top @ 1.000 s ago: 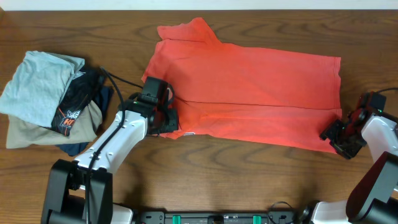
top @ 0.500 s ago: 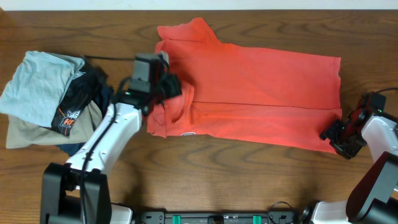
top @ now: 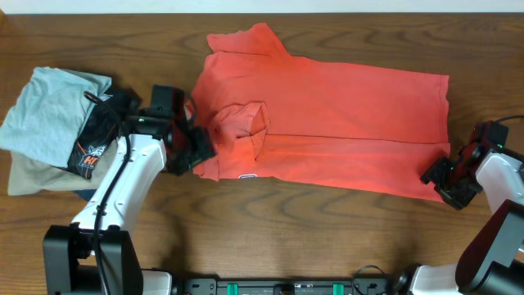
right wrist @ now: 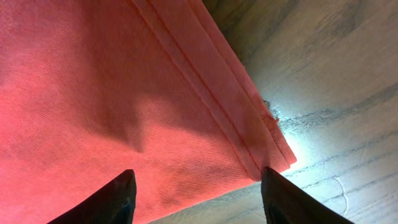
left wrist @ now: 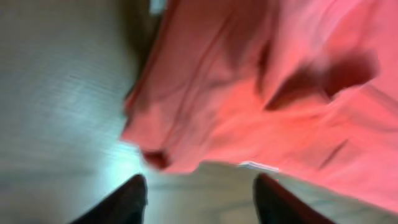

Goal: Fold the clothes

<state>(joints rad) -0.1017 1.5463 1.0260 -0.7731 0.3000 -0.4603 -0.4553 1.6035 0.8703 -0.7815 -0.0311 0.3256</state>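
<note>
Clothes (top: pixel 344 123) spread flat; left gripper (left wrist: pixel 198 196) open beside sleeve edge; right gripper (right wrist: pixel 196 193) open at hem corner

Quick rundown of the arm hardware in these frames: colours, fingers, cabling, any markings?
The arms are a matched pair. The left arm and right arm have white link shells, black joint housings and black bases. The left gripper and right gripper are black, and their fingers appear as dark rounded tips in the wrist views. A thin black cable runs by the right arm. No markings are legible.
</note>
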